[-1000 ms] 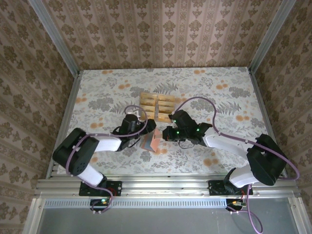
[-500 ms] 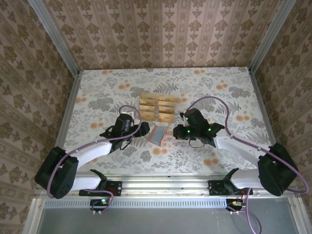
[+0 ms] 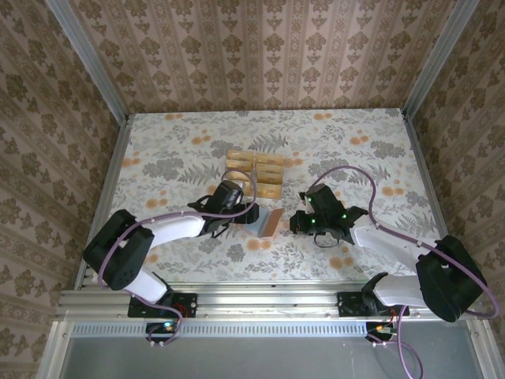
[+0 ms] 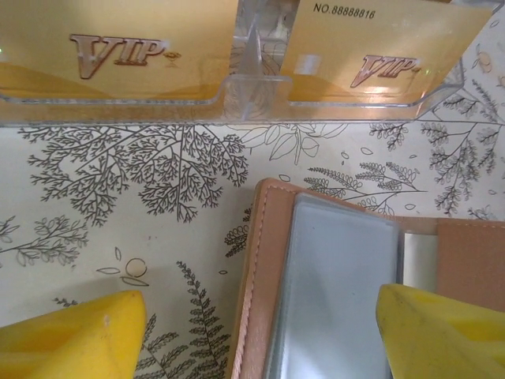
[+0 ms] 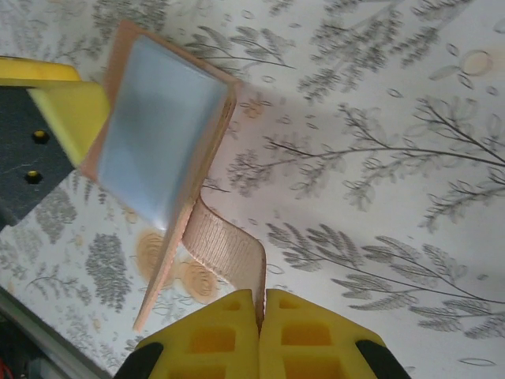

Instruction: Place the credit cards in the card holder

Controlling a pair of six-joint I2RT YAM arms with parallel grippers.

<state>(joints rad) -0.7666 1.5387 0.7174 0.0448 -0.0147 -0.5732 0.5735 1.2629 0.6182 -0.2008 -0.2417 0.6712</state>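
Left wrist: tray (image 4: 237, 99) holds credit cards (image 4: 118, 47); card holder (image 4: 260, 260) seemingly open.

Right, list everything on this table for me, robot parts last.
credit cards: about eight seen from above, gold with VIP lettering, standing in the rack at mid-table
rack: one, clear plastic, holding the cards in two columns
card holder: one, reddish-brown with a grey inside, open, just in front of the rack
strap: one, tan, on the card holder's edge
table: one, pale floral cover
left tool: one, yellow fingers, open, straddling one leaf of the card holder
right tool: one, yellow fingers, shut on the card holder's strap
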